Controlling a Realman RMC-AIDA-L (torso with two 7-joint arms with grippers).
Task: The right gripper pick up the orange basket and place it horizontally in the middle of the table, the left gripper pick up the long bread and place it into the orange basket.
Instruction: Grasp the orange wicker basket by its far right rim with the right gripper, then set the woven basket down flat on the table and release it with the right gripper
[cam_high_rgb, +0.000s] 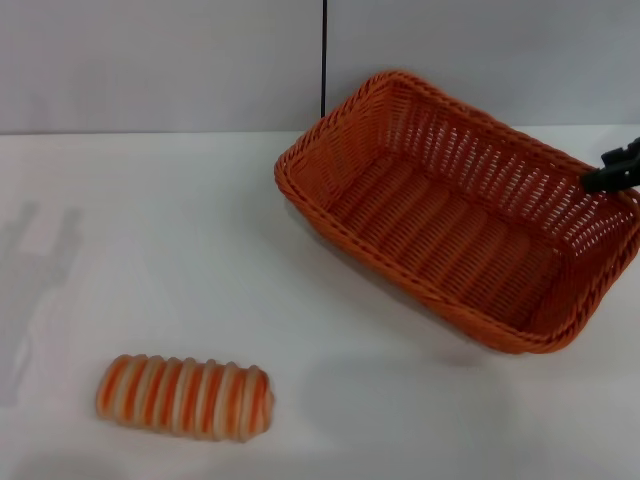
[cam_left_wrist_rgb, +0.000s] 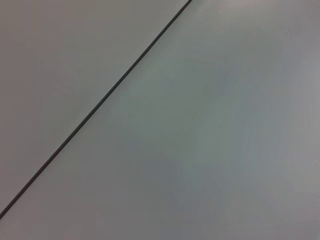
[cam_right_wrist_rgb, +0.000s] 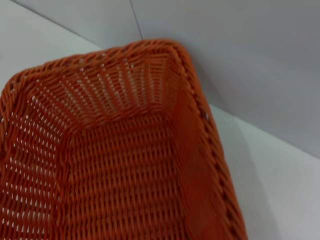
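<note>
Right gripper (cam_high_rgb: 612, 170), small blocky black tip only, at the far-right rim of the large rectangular orange woven basket (cam_high_rgb: 455, 215), touching or just over the braided edge. Fingers mostly out of frame, so can't tell whether apart, together, or clamped on the rim. Right wrist view looks obliquely down into the basket (cam_right_wrist_rgb: 120, 165), which fits a position right at that rim.

Key relation: basket long axis runs diagonally, far-left corner to near-right corner, not yet horizontal. Sits right of centre on the wide plain white tabletop (cam_high_rgb: 150, 250), back corner close to the grey wall. Appears slightly tilted, near long side shadowed underneath; not certain. Next move, as a judgement: swing the right-hand end round so the long axis goes left-right, and shift the basket leftward toward the table centre.

Basket look: open-weave sloping sides, tighter ribbed floor, braided rim, empty inside.

Small oblong ridged toy loaf (cam_high_rgb: 186, 397), orange-and-cream stripes up, lying flat well left of and nearer than the basket, long axis roughly left-right with a slight tilt. Clearly on the left arm's side.

Left gripper not in view; left wrist view shows only grey wall with a dark seam. Parked, by the look of it.
</note>
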